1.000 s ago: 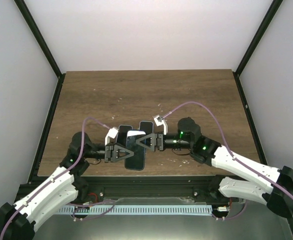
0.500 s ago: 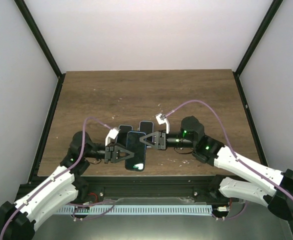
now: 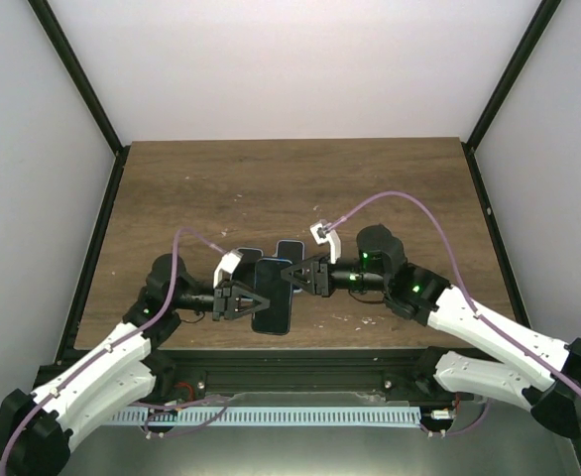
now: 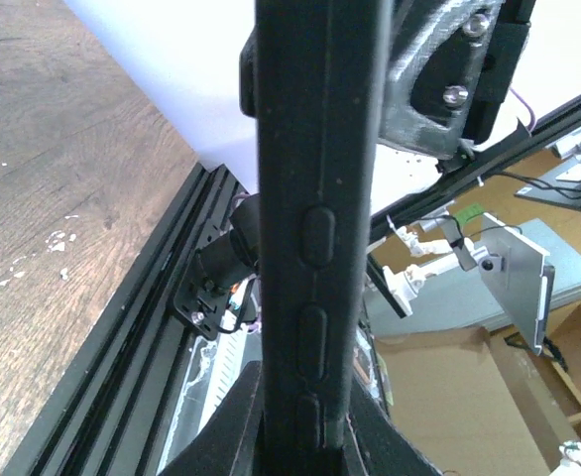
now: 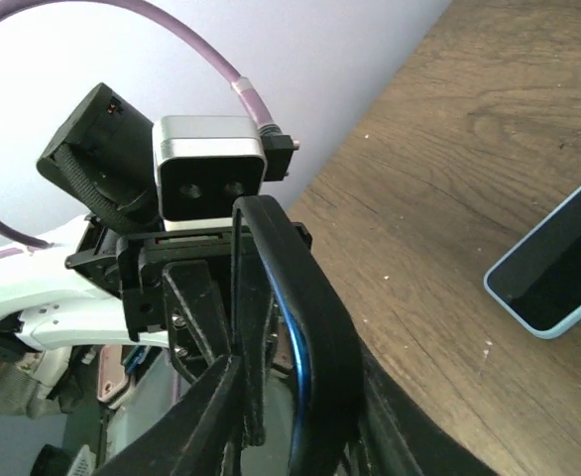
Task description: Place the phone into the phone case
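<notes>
Two clenched on phone case [image 3: 273, 311], left gripper [image 3: 255, 299] and right gripper [image 3: 293, 277]; phone [image 5: 553, 268] flat on table [image 3: 271, 178] behind.

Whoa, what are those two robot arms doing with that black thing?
Both arms are holding a black phone case between them, near the front of the table. The left gripper has its jaws pinched on one side of it, and the right gripper pinches the other side. A phone, with its light blue edge, lies flat on the table just beyond them. Another phone is already in the case.
</notes>
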